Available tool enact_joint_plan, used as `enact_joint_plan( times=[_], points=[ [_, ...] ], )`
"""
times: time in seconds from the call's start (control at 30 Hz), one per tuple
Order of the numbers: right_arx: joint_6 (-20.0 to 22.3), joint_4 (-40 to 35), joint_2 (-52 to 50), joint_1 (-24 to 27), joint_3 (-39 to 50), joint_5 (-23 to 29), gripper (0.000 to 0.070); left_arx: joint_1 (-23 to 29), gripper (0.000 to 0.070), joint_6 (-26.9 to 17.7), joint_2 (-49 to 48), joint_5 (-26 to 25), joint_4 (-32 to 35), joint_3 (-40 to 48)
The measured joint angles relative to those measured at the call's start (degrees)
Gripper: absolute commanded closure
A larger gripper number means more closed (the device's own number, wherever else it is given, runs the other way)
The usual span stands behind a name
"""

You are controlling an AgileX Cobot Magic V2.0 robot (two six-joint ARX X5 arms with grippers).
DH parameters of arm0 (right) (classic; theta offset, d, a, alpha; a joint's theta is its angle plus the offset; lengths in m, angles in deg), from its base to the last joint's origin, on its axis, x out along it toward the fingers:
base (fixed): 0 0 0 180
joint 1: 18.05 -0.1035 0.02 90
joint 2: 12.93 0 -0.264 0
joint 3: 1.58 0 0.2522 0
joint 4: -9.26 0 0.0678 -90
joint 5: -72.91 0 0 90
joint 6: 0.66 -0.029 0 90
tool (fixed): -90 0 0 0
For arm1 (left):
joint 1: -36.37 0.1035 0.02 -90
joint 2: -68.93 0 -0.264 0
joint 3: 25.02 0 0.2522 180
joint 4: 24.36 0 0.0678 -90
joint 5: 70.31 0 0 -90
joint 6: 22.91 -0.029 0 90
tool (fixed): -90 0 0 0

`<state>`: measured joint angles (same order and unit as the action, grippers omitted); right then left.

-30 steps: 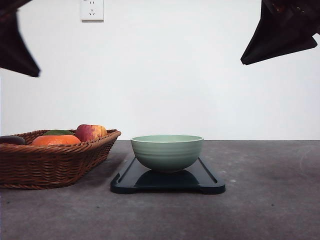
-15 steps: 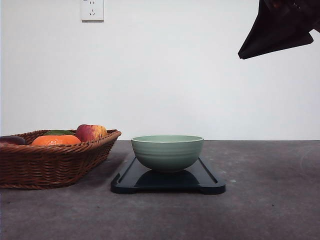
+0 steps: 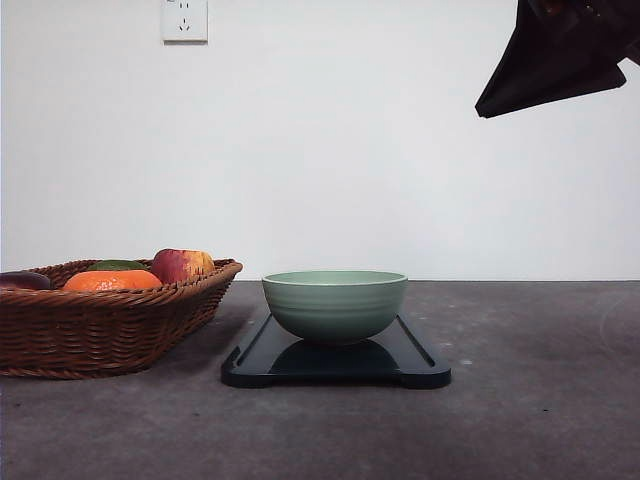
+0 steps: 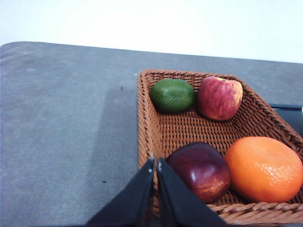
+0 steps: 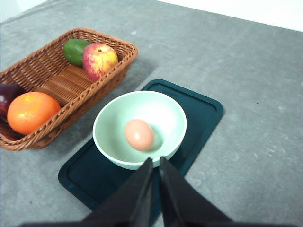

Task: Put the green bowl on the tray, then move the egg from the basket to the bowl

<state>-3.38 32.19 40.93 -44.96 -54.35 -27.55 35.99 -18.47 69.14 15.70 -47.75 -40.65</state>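
Note:
The green bowl [image 3: 334, 305] stands upright on the dark tray [image 3: 336, 362] at the table's middle. The tan egg [image 5: 139, 135] lies inside the green bowl [image 5: 140, 128], seen from above in the right wrist view. The wicker basket [image 3: 100, 320] sits to the left of the tray. My right gripper [image 5: 155, 162] hangs high above the bowl, fingers closed together with nothing between them; its dark body [image 3: 560, 60] shows at the upper right of the front view. My left gripper [image 4: 155, 163] is shut and empty, over the basket's [image 4: 147, 132] near rim.
The basket holds an orange [image 4: 264, 169], a dark red apple [image 4: 202, 171], a red-yellow apple [image 4: 219, 98] and a green fruit [image 4: 173, 95]. Bare grey table [image 3: 540, 400] lies right of the tray. A wall socket [image 3: 184, 19] is on the white wall behind.
The left arm's dark shape has left the upper left of the front view. The right gripper shifted slightly up and then held still. Bowl, tray and basket have not moved.

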Motion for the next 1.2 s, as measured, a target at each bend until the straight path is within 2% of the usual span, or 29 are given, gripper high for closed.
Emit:
enact_joint_plan(
  times=[0.5, 0.7, 0.8, 1.0, 1.2],
  points=[
    [0.05, -0.05, 0.0, 0.0, 0.02, 0.04, 0.0685, 0.0, 0.07, -0.39, 0.07, 0.0, 0.0, 0.0],
    [5.62, -0.4, -3.89, 1.07, 0.94, 3.03, 0.0685, 0.0, 0.07, -0.39, 0.07, 0.0, 0.0, 0.0],
    [7.08, -5.34, -7.52, 3.93, 5.67, 3.19, 0.0685, 0.0, 0.07, -0.41, 0.07, 0.0, 0.0, 0.0],
    [6.87, -16.98, -20.86, 13.37, 23.71, 4.32, 0.0685, 0.0, 0.07, -0.41, 0.07, 0.0, 0.0, 0.0],
    [6.45, -18.81, -38.87, 21.63, 35.94, 4.85, 0.0685, 0.0, 0.07, -0.41, 0.07, 0.0, 0.0, 0.0]
  ],
)
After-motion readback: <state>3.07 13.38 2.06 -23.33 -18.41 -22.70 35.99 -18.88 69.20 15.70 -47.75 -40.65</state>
